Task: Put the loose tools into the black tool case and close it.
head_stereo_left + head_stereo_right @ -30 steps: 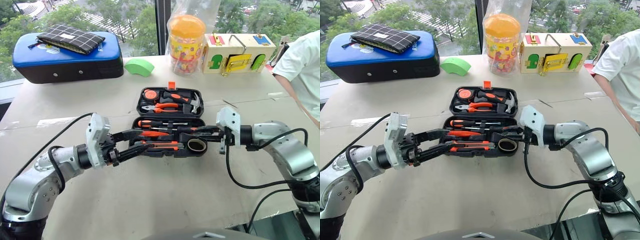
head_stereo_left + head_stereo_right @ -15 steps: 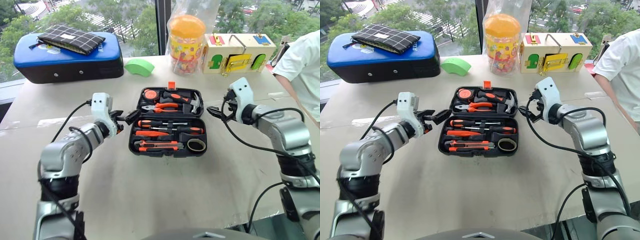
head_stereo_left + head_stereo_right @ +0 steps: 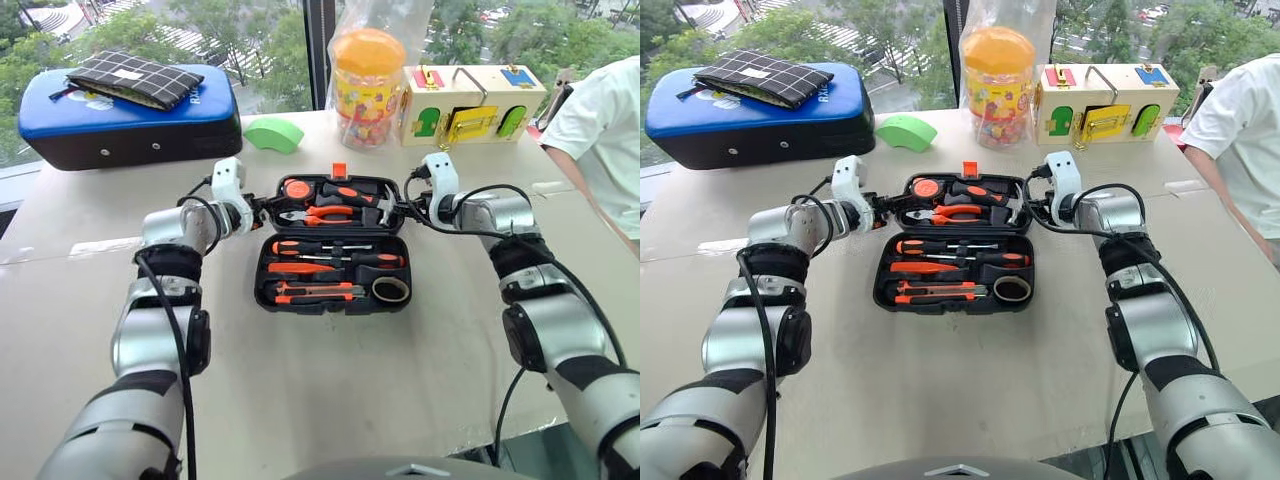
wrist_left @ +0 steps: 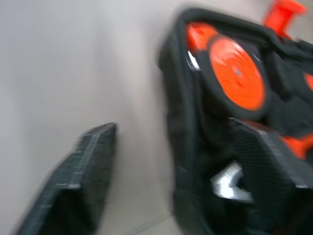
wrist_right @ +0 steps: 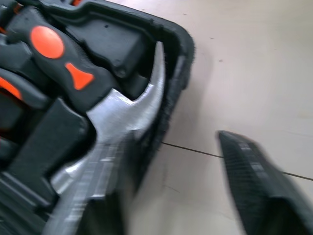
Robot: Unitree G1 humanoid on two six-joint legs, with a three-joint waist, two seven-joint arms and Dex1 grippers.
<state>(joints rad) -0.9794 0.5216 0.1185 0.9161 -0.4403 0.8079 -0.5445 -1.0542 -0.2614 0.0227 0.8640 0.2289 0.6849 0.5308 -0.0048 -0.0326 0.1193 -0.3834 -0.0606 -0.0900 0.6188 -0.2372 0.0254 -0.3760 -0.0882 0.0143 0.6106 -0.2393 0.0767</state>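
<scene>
The black tool case point(image 3: 263, 287) lies open at the table's middle, its lid half point(image 3: 392, 185) flat at the back with an orange latch point(image 3: 341, 170). In the front half lie two screwdrivers point(image 3: 340, 259), a slim orange tool point(image 3: 300, 268), the utility knife point(image 3: 315, 292) and the tape roll point(image 3: 392, 289). My left gripper point(image 3: 262, 208) is at the lid's left edge, open, one finger point(image 4: 83, 181) on the table side and the other inside the rim. At the lid's right edge my right gripper point(image 3: 398, 210) is open, one finger point(image 5: 264, 191) outside the rim beside the hammer point(image 5: 122, 122).
A blue-topped black case point(image 3: 130, 115) with a checked pouch stands back left. Behind the tool case are a green block point(image 3: 273, 134), an orange-lidded jar in a bag point(image 3: 371, 85) and a wooden latch box point(image 3: 475, 100). A person in a white shirt point(image 3: 600, 130) stands at the right.
Both arms have swung out from over the case's front half and reached forward to the two side edges of the lid half. The tools have stayed in their slots.
</scene>
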